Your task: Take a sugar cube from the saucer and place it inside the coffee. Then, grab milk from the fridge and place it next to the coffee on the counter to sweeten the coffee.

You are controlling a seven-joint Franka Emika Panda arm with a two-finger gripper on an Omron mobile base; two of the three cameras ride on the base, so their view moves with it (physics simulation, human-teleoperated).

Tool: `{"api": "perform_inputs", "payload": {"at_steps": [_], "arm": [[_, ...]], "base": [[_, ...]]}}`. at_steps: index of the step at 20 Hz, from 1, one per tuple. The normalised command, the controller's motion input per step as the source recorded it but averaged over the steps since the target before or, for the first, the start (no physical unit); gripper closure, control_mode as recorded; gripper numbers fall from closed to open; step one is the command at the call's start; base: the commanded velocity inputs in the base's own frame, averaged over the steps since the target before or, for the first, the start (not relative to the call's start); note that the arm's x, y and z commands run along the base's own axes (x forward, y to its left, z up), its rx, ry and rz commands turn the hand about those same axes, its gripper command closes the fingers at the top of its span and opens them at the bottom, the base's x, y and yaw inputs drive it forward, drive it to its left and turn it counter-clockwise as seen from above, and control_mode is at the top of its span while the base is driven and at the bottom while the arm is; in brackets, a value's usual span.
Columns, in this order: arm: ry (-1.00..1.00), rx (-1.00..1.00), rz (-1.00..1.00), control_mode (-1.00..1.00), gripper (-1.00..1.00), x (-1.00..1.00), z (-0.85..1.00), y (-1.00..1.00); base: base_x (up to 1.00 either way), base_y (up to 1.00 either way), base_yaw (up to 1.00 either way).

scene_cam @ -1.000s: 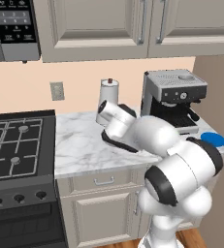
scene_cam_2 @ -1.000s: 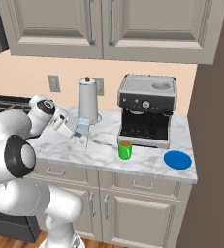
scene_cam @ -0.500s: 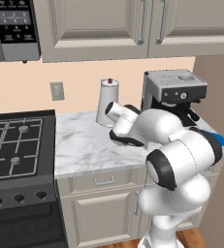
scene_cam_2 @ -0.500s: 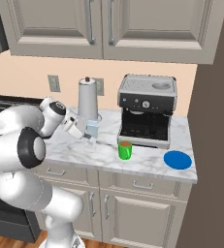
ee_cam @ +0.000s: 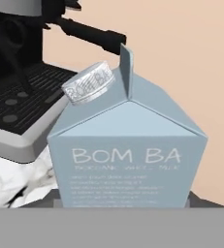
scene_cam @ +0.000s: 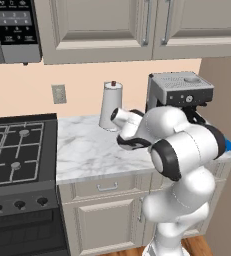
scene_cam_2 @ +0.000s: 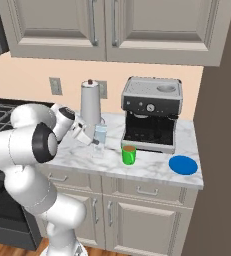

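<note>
Since the earlier frames your arm has swung right along the surface (scene_cam_2: 152, 167), carrying the milk (scene_cam_2: 100, 136) toward the coffee (scene_cam_2: 129, 155). From the right base view you see the carton upright at the fingers (scene_cam_2: 94, 140), left of the mug and apart from it; the left base view hides both behind the arm. Bare marble lies between mug and saucer (scene_cam_2: 183, 165). Your hand view shows the carton's face close up, espresso machine (ee_cam: 21, 92) behind; you can see the dark fingertips there, at the bottom on both sides of the carton
</note>
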Motion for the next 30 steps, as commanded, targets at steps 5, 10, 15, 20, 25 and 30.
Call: {"api": "perform_inputs", "payload": {"at_steps": [5, 10, 15, 20, 25, 30], "arm": [[0.00, -0.02, -0.04, -1.00, 1.00, 0.00, -0.34, -0.15], [0.00, -0.05, -0.05, -1.00, 1.00, 0.21, -0.22, -0.11], [0.00, -0.09, -0.05, -1.00, 1.00, 0.32, -0.21, -0.10], [0.00, -0.07, -0.05, -1.00, 1.00, 0.26, -0.25, -0.04], [0.00, -0.04, -0.05, -1.00, 1.00, 0.20, -0.25, 0.00], [0.00, 0.00, -0.04, -1.00, -1.00, 0.09, -0.11, 0.00]], "base": [[0.00, 0.00, 0.00], [0.00, 0.00, 0.00], [0.00, 0.00, 0.00], [0.00, 0.00, 0.00], [0.00, 0.00, 0.00], [0.00, 0.00, 0.00]]}}
